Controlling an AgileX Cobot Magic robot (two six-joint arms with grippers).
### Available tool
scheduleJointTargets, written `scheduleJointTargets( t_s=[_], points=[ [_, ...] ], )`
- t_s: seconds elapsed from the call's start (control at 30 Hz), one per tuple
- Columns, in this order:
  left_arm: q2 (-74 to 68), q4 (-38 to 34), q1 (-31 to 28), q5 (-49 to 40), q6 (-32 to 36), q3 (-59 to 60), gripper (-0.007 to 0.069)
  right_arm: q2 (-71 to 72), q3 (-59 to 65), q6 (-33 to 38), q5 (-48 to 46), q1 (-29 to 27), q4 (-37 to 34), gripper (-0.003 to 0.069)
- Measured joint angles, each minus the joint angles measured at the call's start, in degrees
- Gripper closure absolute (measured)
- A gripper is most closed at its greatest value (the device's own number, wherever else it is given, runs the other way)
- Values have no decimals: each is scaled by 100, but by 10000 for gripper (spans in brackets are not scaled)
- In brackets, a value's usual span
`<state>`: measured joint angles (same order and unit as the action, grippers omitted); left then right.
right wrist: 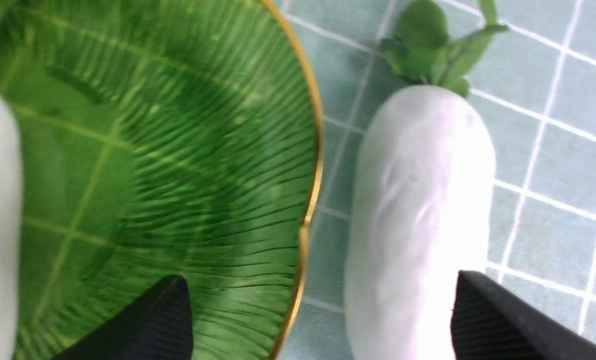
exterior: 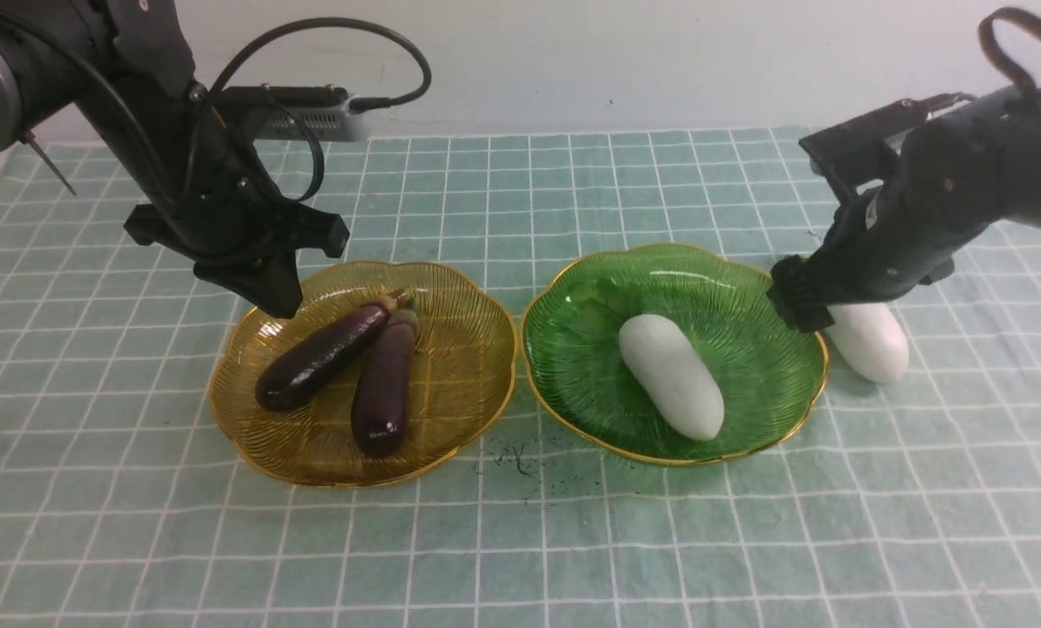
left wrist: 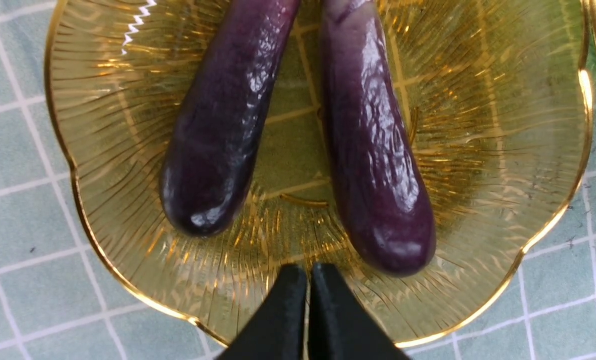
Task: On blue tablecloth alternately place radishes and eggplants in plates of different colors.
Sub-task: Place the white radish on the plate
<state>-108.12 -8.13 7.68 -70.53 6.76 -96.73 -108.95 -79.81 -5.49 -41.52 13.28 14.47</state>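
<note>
On the blue tablecloth stand two plates. The amber plate holds two eggplants side by side. The green plate holds one radish. A second radish lies on the cloth just right of the green plate. My left gripper hangs shut and empty over the amber plate's back-left rim; in the left wrist view the left gripper points at both eggplants. My right gripper is open, one finger over the green plate, the other beyond the loose radish.
A patch of dark specks marks the cloth in front of the gap between the plates. The cloth's back edge meets a pale wall. Both arms lean in from the back corners.
</note>
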Motion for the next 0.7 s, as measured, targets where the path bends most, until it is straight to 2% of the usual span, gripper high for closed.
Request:
scheduleJointTargets(
  t_s=[0.1, 0.27, 0.43, 0.7],
  points=[
    [0, 0, 0, 0, 0, 0, 632, -61, 0, -744, 31, -138, 375, 49],
    [0, -2, 0, 0, 0, 0, 632, -158, -6, -1373, 30, -480, 490, 80],
    [0, -19, 0, 0, 0, 0, 632, -330, -20, -1476, -67, -672, 356, 84],
    [0, -91, 0, 0, 0, 0, 632, -469, -31, -1497, -231, -686, 285, 86]
  ],
)
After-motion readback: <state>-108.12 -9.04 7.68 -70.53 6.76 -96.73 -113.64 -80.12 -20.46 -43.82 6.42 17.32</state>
